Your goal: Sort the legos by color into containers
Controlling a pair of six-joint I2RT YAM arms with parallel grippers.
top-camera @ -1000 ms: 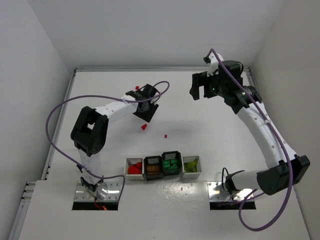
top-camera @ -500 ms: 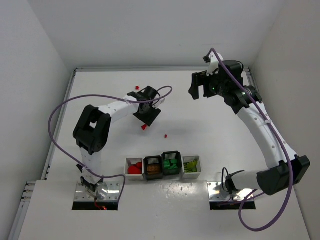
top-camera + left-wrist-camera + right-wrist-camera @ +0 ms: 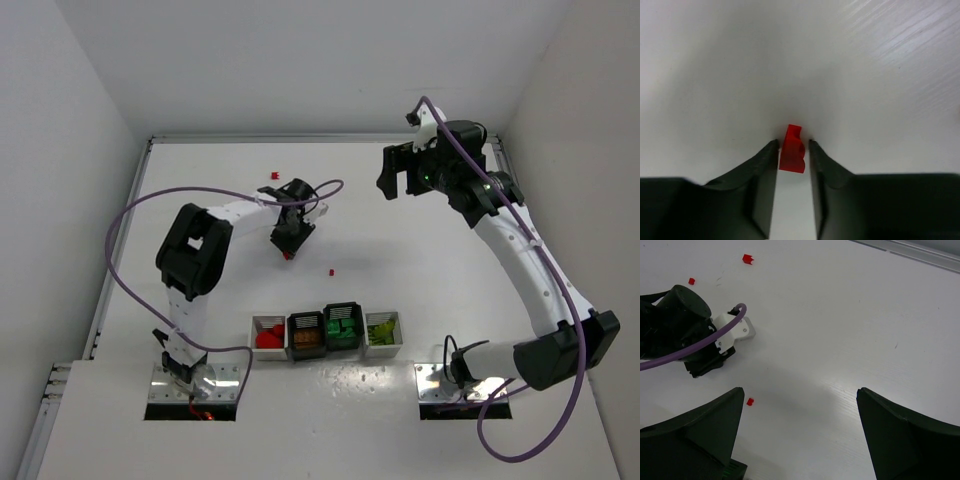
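Note:
My left gripper (image 3: pixel 289 243) is down on the table, its jaws narrowly open on either side of a small red lego (image 3: pixel 792 150) that lies on the surface; thin gaps show on both sides. In the top view this lego (image 3: pixel 288 255) peeks out just below the fingers. My right gripper (image 3: pixel 400 172) hangs high at the back right, wide open and empty (image 3: pixel 800 390). The containers (image 3: pixel 326 333) stand in a row at the front: a white bin (image 3: pixel 254 326) with red legos, a black one with orange-brown, a black one with green, and a white one with yellow-green.
Loose red legos lie on the table: a tiny one (image 3: pixel 331 271) right of the left gripper, two more (image 3: pixel 274 176) (image 3: pixel 271 160) behind it. The right wrist view shows them too (image 3: pixel 750 401) (image 3: pixel 747 259) (image 3: pixel 691 281), with the left wrist (image 3: pixel 685 330).
My left gripper has swung and come down over the red lego, which now sits between its fingers. The right arm has not moved.

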